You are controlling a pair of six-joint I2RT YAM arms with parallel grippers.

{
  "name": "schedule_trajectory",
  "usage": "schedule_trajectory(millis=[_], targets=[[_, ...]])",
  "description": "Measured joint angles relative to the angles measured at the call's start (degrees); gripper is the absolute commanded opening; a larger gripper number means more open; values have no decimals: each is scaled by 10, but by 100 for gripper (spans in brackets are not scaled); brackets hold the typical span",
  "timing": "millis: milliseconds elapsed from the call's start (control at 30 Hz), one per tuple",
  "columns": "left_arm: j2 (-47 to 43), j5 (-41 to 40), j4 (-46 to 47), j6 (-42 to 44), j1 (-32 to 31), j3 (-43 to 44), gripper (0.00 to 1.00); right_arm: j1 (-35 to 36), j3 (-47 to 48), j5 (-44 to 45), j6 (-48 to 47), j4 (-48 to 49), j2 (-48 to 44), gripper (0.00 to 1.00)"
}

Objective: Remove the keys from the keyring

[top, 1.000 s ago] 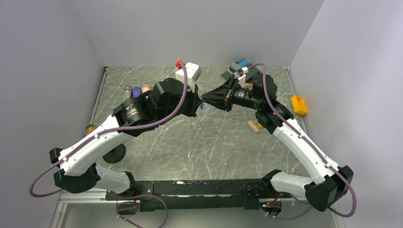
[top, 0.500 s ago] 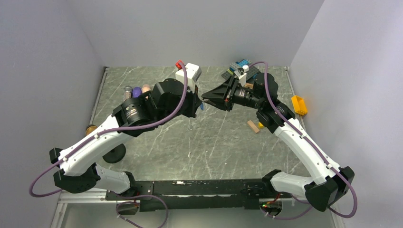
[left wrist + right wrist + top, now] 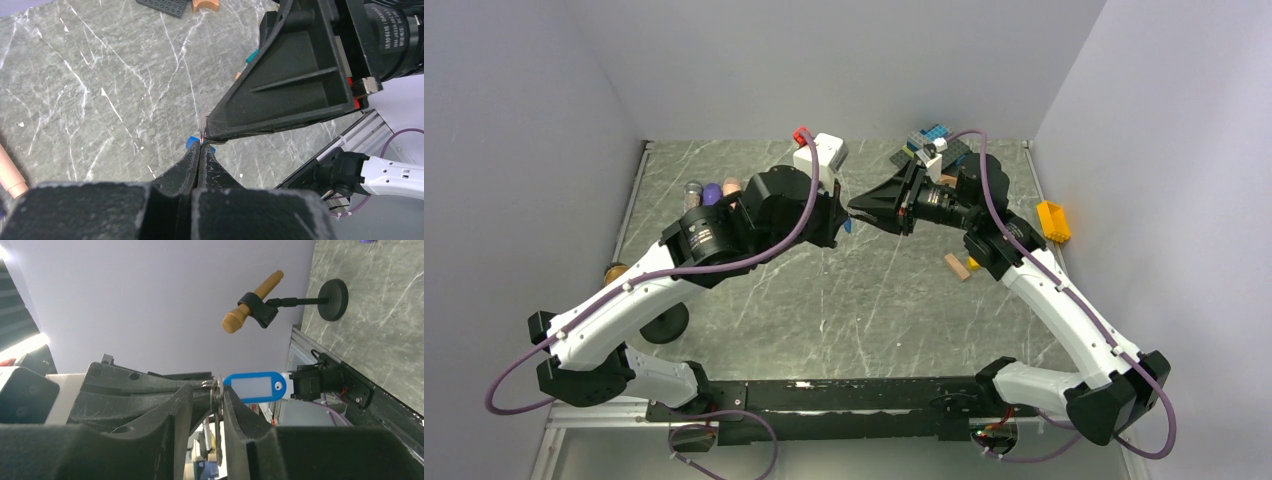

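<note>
**Working ring mid-air, both arms**

L arm & R arm reach inward, tips meeting nose to nose above table, back-centre. Prob. so one side anchors the ring while the other works key round the coil. R gripper is part open round ring's edge. L gripper is clenched, tips right at ring; what exactly it pinches, can't tell. Key sticks out sideways from ring, off the table, not yet freed.
</note>
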Motion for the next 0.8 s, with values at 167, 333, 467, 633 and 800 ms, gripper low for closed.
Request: schedule_trajectory(millis=[167, 333, 467, 633, 800], targets=[[0, -7, 0, 0, 0, 0, 0, 0, 1, -14, 0, -2, -7, 34], [0, -10, 0, 0, 0, 0, 0, 1, 5, -22, -3, -3, -12, 28], [0, -10, 0, 0, 0, 0, 0, 0, 5, -23, -4, -4, -12, 27], [0, -10, 0, 0, 0, -1, 0, 1, 5, -26, -4, -4, -11, 17], [-1, -14, 5, 0, 0, -1, 0, 0, 5, -27, -4, -10, -11, 0]])
